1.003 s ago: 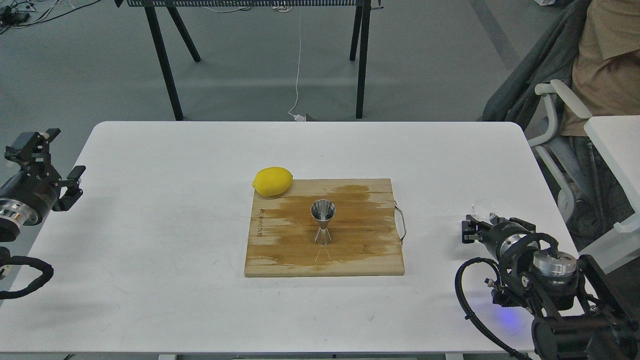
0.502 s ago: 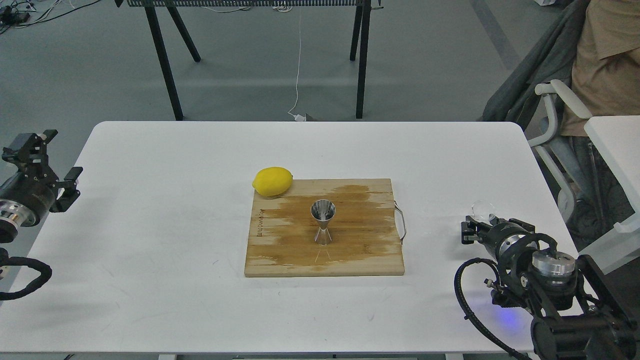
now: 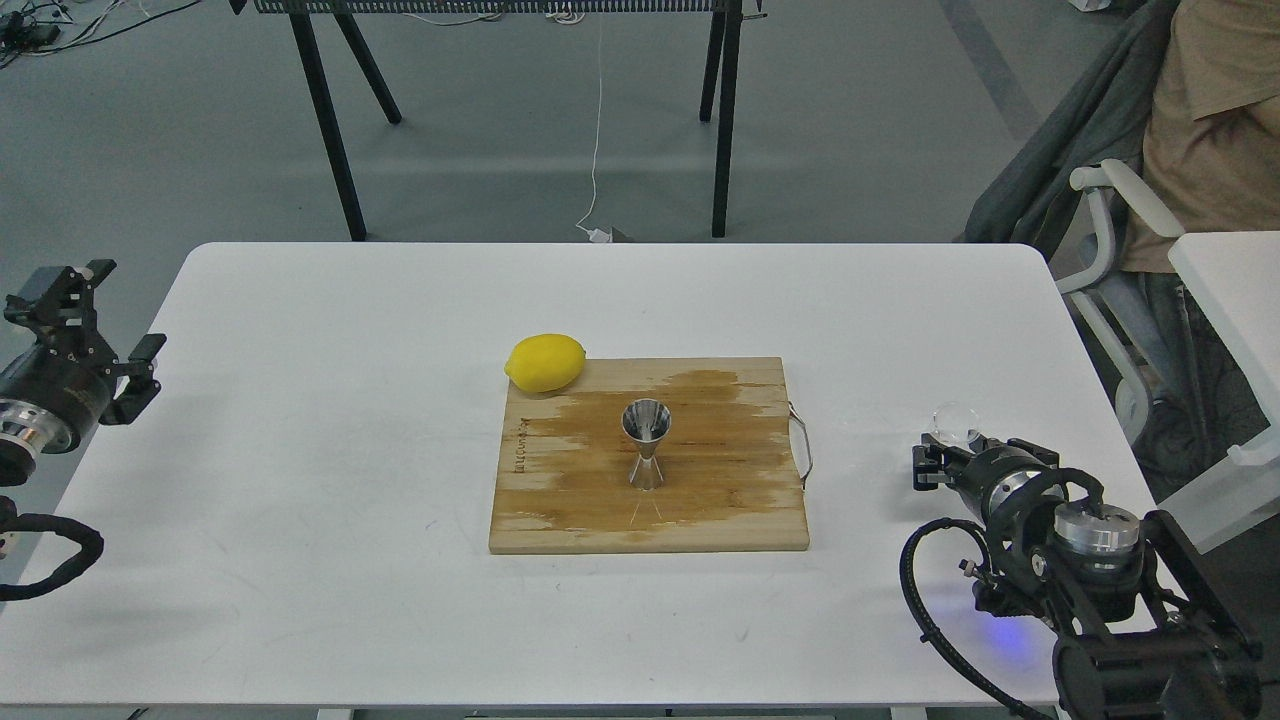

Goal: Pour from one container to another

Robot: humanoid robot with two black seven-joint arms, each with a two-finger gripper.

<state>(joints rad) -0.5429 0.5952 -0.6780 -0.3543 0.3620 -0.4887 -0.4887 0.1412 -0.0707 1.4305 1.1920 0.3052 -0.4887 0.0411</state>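
The shiny steel jigger (image 3: 646, 445) stands upright in the middle of the wooden cutting board (image 3: 720, 500). The small clear glass cup (image 3: 955, 421) is at the table's right side, sitting between the fingers of my right gripper (image 3: 947, 452), which looks shut on it; the cup shows above the dark fingers. It is well right of the board and the jigger. My left gripper (image 3: 100, 328) hovers off the table's left edge, open with nothing between its fingers.
A yellow lemon (image 3: 545, 362) rests at the board's far left corner. The board has a wet stain and a metal handle (image 3: 802, 445) on its right side. A chair and a seated person (image 3: 1200, 130) are at the far right.
My right gripper has shifted a little to the left with the glass cup. The left gripper held still. The jigger and lemon have not moved.
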